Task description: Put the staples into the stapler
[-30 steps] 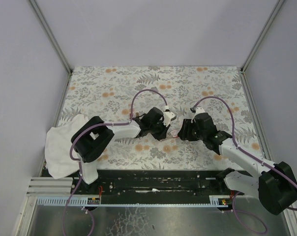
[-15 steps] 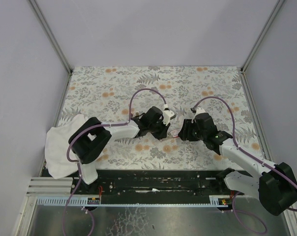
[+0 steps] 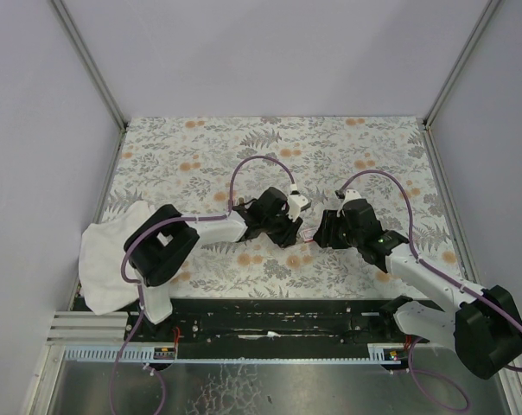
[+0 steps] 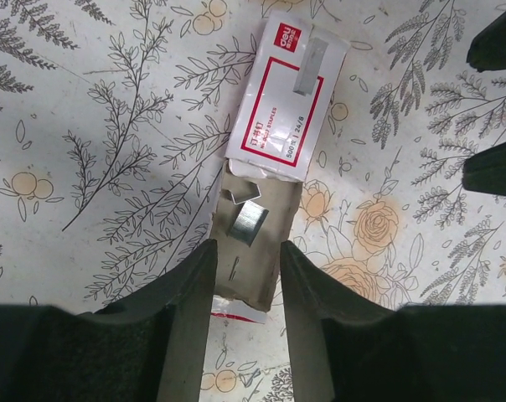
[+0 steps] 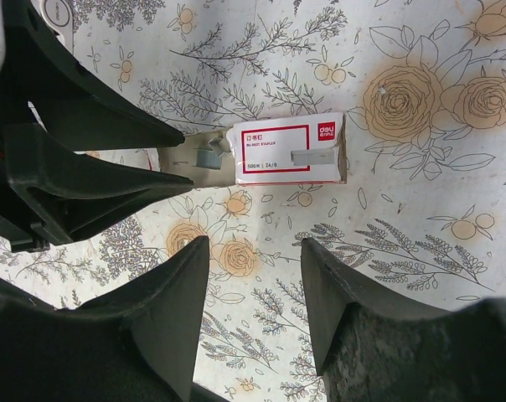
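Note:
The staple box (image 4: 280, 105), white with a red-printed label, lies on the floral cloth, and its tan inner tray (image 4: 251, 272) is slid out toward me. Short silver staple strips (image 4: 250, 223) lie in the tray, and one more strip (image 4: 310, 65) rests on the label. My left gripper (image 4: 246, 248) straddles the tray's outer end, with its fingers against the tray's sides. In the top view the box (image 3: 306, 233) lies between my left gripper (image 3: 289, 228) and my right gripper (image 3: 322, 231). My right gripper (image 5: 255, 251) is open and empty, a little short of the box (image 5: 288, 149). I cannot make out the stapler.
A crumpled white cloth (image 3: 110, 255) lies at the left edge of the floral mat (image 3: 200, 156). The pale booth walls stand on all sides. The arms' black base rail (image 3: 270, 324) runs along the near edge.
My left gripper has shifted slightly toward the box and opened a little. The right arm and the box have barely moved.

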`<control>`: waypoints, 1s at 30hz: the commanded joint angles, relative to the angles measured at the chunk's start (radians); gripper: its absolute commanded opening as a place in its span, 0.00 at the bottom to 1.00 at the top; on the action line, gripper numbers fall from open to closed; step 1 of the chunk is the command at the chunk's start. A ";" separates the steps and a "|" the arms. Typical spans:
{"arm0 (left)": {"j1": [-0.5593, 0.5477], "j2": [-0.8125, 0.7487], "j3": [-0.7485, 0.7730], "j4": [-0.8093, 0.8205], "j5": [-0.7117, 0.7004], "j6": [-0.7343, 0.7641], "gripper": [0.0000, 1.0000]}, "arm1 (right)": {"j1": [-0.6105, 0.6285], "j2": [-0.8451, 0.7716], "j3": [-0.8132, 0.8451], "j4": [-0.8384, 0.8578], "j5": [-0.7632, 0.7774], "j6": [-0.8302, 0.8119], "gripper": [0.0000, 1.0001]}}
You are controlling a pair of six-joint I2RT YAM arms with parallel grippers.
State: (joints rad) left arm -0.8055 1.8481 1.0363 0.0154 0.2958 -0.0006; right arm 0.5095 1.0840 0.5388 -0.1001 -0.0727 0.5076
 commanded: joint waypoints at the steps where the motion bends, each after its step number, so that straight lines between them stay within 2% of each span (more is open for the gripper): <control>1: -0.004 0.024 0.035 0.041 0.007 0.044 0.36 | -0.006 0.007 0.007 0.024 -0.019 -0.006 0.55; 12: -0.005 0.026 0.042 0.059 0.012 0.046 0.37 | -0.007 0.013 0.006 0.028 -0.022 -0.004 0.55; 30: -0.005 0.010 0.037 0.100 0.008 0.053 0.28 | -0.008 0.022 0.008 0.028 -0.029 0.001 0.55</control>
State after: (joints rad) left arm -0.8055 1.8717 1.0492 0.0479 0.2970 0.0319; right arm 0.5091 1.1030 0.5388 -0.0994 -0.0750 0.5079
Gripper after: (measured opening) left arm 0.284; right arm 0.546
